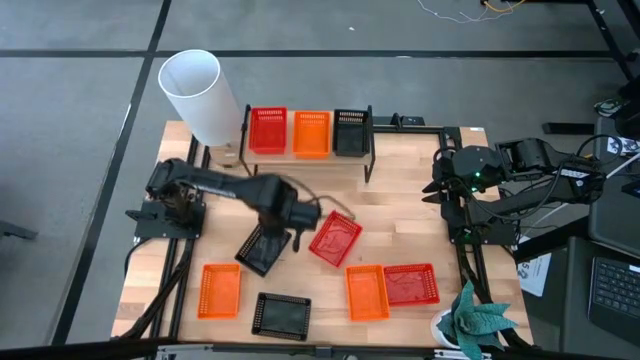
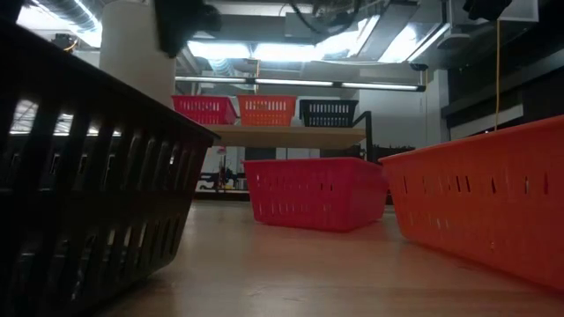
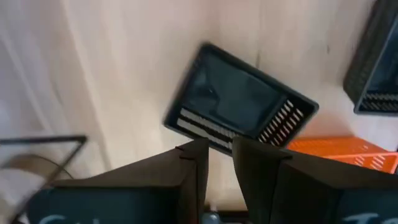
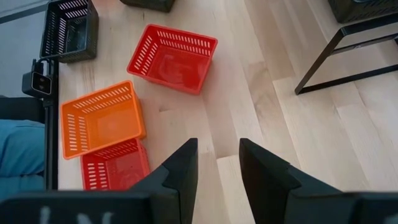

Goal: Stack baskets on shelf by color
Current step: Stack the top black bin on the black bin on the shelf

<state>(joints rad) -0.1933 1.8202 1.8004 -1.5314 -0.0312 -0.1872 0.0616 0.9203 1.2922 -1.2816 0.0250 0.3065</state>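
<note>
The shelf (image 1: 300, 158) stands at the table's far edge with one red basket (image 1: 268, 130), one orange basket (image 1: 311, 132) and one black basket (image 1: 350, 130) side by side on its board. Six more baskets sit on the tabletop: a tilted black one (image 1: 262, 250), a red one (image 1: 335, 238), two orange (image 1: 220, 290) (image 1: 366, 290), another black (image 1: 280, 315) and another red (image 1: 411, 283). My left gripper (image 1: 283, 225) hovers over the tilted black basket (image 3: 239, 102), its fingers a narrow gap apart (image 3: 221, 146). My right gripper (image 4: 219, 146) waits open at the table's right side (image 1: 440, 185).
A tall white cylinder (image 1: 195, 95) stands at the shelf's left end. A plant (image 1: 475, 322) sits at the near right corner. Bare wood lies between the shelf and the loose baskets, and on the table's right part in front of my right gripper.
</note>
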